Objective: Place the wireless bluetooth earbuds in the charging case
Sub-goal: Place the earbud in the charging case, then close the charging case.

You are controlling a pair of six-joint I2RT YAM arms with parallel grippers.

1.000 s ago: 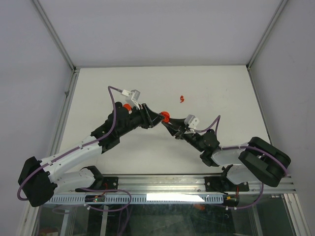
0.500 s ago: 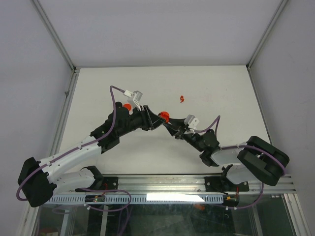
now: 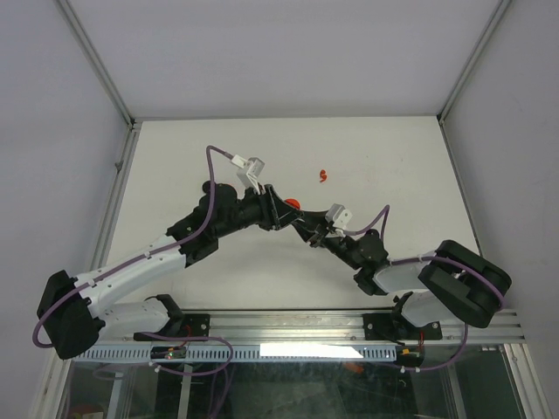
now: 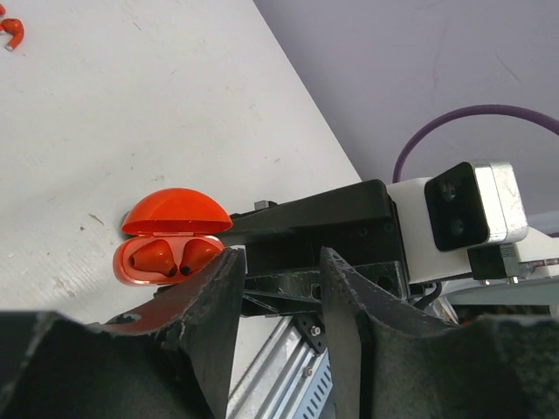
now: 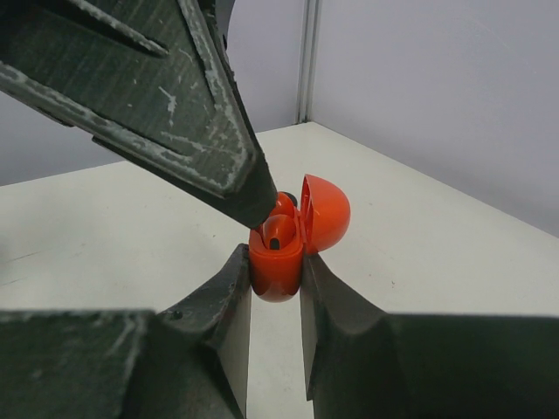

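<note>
The red charging case (image 5: 278, 262) is lifted off the table with its domed lid (image 5: 326, 212) swung open, and my right gripper (image 5: 276, 260) is shut on its lower half. Two red earbuds (image 4: 157, 257) (image 4: 199, 251) sit in its sockets. My left gripper (image 4: 279, 262) is open with nothing between its fingers; one fingertip (image 5: 258, 202) hovers at the case's open mouth. In the top view both grippers (image 3: 278, 209) (image 3: 300, 220) meet at the case (image 3: 293, 205) mid-table. Two more red earbuds lie loose on the table beyond them.
The white table (image 3: 384, 157) is enclosed by pale walls with metal frame posts (image 3: 122, 140) at its left and right edges. An aluminium rail (image 3: 306, 332) runs along the near edge by the arm bases.
The left arm's wrist has shifted a little farther back and to the right, now covering a red object that showed beside it. The right gripper keeps its hold on the case.
</note>
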